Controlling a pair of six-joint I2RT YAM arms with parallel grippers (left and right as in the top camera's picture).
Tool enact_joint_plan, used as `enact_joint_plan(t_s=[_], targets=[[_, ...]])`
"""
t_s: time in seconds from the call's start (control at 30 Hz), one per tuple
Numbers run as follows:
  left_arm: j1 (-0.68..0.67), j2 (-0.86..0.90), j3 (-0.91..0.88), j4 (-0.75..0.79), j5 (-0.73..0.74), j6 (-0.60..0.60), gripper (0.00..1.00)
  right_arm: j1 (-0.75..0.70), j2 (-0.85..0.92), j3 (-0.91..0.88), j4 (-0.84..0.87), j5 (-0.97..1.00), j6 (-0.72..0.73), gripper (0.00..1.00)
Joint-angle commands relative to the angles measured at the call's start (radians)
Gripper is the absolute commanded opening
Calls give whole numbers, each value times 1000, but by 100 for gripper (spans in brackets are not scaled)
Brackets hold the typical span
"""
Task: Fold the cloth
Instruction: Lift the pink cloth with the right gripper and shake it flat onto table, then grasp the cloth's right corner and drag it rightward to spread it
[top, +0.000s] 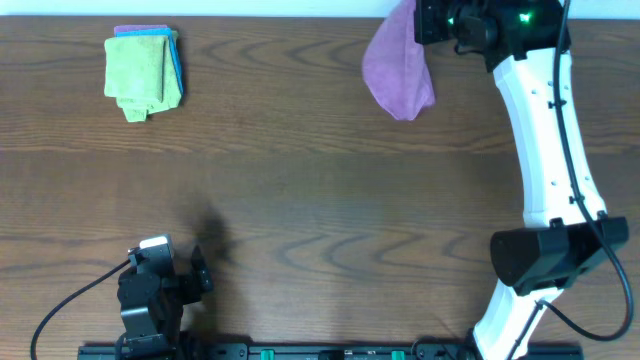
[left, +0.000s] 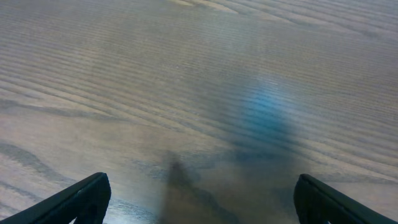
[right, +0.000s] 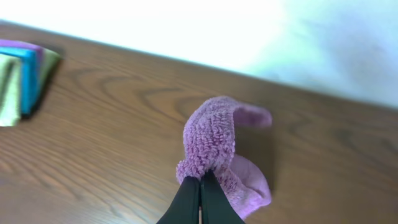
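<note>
A purple cloth (top: 397, 68) hangs bunched from my right gripper (top: 425, 22) at the table's far edge, right of centre. In the right wrist view the gripper (right: 200, 179) is shut on a pinched fold of the purple cloth (right: 214, 140), and the rest of the cloth bunches above and to the right of the jaws. My left gripper (top: 165, 270) sits at the near left of the table. In the left wrist view it (left: 199, 196) is open and empty above bare wood.
A folded stack of cloths (top: 145, 70), green on top with blue and purple beneath, lies at the far left; its edge shows in the right wrist view (right: 22, 74). The wooden table (top: 320, 200) ends at a pale wall at the far side.
</note>
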Motion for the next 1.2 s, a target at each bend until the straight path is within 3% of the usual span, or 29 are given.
enact_joint_plan(t_s=[0.0,0.27,0.43,0.53,0.67,0.7,0.73,0.77,0.83,0.87,0.9,0.93,1.17], targets=[[-5,-6,-17,-11,3,-3,95,35,-12,32,41,-129,-18,1],[-5,-6,-17,-11,3,-3,95,123,-13,37,107,-380,-2,1],[-5,-6,-17,-11,3,-3,95,112,-21,47,96,-427,5,1],[-5,-6,-17,-11,3,-3,95,60,-21,46,49,-302,4,1],[-5,-6,-17,-11,3,-3,96,-9,-3,34,-127,112,5,1],[-5,-6,-17,-11,3,-3,96,-25,8,27,-170,171,5,21],[-5,-6,-17,-11,3,-3,95,-39,19,23,-210,191,5,56],[-5,-6,-17,-11,3,-3,96,-48,29,23,-238,196,5,65],[-5,-6,-17,-11,3,-3,95,-61,41,23,-284,201,26,66],[-5,-6,-17,-11,3,-3,95,-63,43,23,-296,201,37,73],[-5,-6,-17,-11,3,-3,95,-63,45,23,-306,202,38,89],[-5,-6,-17,-11,3,-3,95,-63,47,23,-315,201,38,92],[-5,-6,-17,-11,3,-3,96,-41,51,-40,-301,164,-62,90]])
